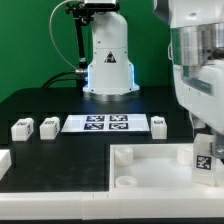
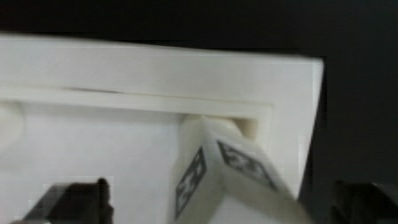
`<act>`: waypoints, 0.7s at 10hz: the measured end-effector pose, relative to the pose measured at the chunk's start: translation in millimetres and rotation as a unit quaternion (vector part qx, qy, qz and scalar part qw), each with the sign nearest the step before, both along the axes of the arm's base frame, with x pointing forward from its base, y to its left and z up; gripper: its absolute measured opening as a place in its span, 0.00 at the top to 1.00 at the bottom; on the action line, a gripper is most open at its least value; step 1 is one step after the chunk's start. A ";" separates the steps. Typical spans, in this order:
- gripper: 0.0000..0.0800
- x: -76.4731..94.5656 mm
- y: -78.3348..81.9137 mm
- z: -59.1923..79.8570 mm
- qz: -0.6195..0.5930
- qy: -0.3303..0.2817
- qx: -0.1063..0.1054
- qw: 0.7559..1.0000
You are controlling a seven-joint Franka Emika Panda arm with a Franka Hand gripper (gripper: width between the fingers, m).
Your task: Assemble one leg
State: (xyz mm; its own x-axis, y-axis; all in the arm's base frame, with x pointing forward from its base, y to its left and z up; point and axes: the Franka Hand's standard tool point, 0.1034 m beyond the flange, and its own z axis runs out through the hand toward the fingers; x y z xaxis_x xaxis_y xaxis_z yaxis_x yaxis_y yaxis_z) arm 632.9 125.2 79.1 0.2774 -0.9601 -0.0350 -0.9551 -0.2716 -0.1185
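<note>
One leg (image 1: 204, 157) stands at the near right corner of the big white tray-like part (image 1: 140, 165), its tag facing the camera. My gripper (image 1: 206, 138) is right above it, the fingers opening around its top. In the wrist view the leg (image 2: 228, 170) sits a little tilted between my two dark fingers (image 2: 82, 200), at the tray part's inner corner (image 2: 160, 70). There is a gap on each side of the leg. The gripper (image 2: 214, 205) is open and straddles the leg without touching it.
Two more legs (image 1: 22, 128) (image 1: 48, 126) lie at the exterior view's left and a third (image 1: 158, 125) lies at the right end of the marker board (image 1: 105, 124). A white block (image 1: 3, 160) shows at the left edge. The arm's base (image 1: 108, 60) stands behind.
</note>
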 end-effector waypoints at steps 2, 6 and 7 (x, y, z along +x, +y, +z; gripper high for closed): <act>0.19 -0.2 -1.0 -0.4 0.112 -0.007 -0.012 0.994; 0.19 1.5 -5.1 -7.5 0.335 -0.011 -0.052 0.941; 0.34 1.5 -5.2 -7.6 0.336 -0.010 -0.052 0.940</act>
State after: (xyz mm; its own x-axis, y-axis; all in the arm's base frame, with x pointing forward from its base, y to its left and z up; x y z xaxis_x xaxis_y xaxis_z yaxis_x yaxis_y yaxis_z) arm 634.3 120.0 71.5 0.8229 -0.5650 0.0612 -0.5606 -0.8247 -0.0751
